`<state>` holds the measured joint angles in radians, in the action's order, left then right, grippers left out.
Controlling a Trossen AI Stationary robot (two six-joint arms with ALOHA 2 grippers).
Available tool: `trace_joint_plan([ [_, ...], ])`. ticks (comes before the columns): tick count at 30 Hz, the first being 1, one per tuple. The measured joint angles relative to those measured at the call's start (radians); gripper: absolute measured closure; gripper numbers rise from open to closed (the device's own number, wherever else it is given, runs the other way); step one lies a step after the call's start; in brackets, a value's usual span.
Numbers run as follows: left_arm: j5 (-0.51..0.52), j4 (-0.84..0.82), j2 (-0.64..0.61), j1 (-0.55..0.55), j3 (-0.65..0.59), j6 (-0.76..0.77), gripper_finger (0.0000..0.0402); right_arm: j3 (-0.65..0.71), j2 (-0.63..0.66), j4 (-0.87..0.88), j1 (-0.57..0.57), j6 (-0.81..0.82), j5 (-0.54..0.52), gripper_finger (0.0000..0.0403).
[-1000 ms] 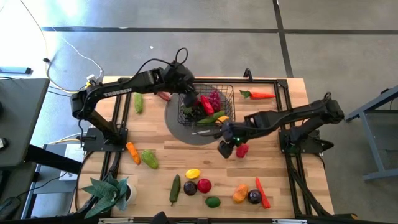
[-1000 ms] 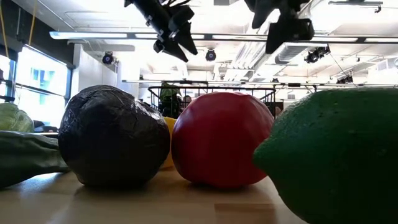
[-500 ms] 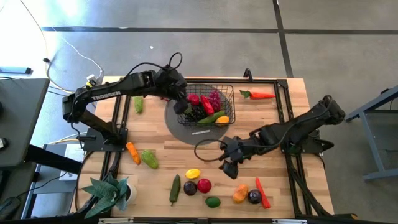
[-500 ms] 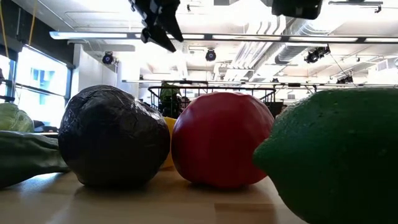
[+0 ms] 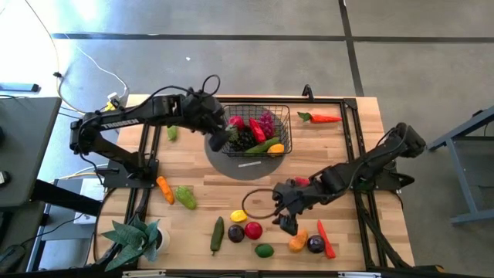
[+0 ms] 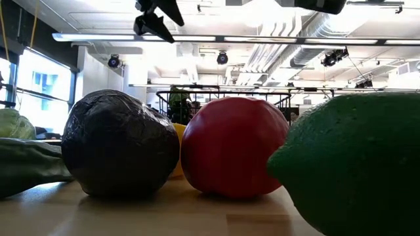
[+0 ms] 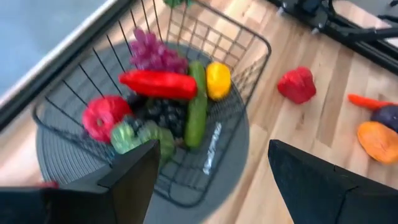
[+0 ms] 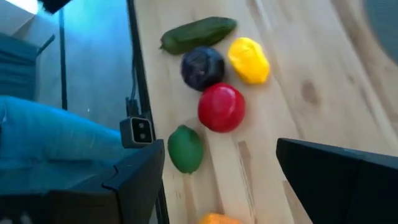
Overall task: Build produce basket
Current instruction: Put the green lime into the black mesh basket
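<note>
The black wire basket (image 5: 259, 131) stands on a round grey mat (image 5: 231, 161) at the table's far middle. It holds a red pepper (image 7: 158, 84), purple grapes (image 7: 152, 55), a cucumber (image 7: 197, 106), a yellow piece (image 7: 217, 79) and more. My left gripper (image 5: 218, 139) hangs open and empty over the basket's left rim, and also shows in its wrist view (image 7: 214, 168). My right gripper (image 5: 284, 215) is open and empty above loose produce near the front: a red apple (image 8: 221, 107), a yellow pepper (image 8: 249, 60), a dark plum (image 8: 202, 67) and a lime (image 8: 185, 148).
A red pepper (image 7: 298, 84) lies on the table right of the mat. A carrot (image 5: 164, 189), a green pepper (image 5: 185, 198), a cucumber (image 5: 218, 234), an orange pepper (image 5: 298, 241) and a red chili (image 5: 326, 239) lie near the front. A potted plant (image 5: 135, 235) stands at the near left corner.
My left gripper has drawn back a little toward the table's near edge, still over the basket's left rim. My right gripper has gone from beside the red pepper toward the table's near edge, over the loose produce. The red pepper stays on the table.
</note>
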<state>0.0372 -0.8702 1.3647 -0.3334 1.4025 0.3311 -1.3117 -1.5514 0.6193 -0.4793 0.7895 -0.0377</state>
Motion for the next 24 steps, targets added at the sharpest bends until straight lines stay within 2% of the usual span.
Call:
trace_joint_plan([
  [13,0.004,-0.096,-0.003,0.069,0.0,0.044,0.0112,0.0,-0.167,-0.165,-0.079,-0.185,0.041,0.0109],
  [24,0.004,-0.117,-0.002,0.069,0.0,0.036,0.0112,0.0,-0.305,-0.252,-0.124,-0.152,0.043,0.0109],
])
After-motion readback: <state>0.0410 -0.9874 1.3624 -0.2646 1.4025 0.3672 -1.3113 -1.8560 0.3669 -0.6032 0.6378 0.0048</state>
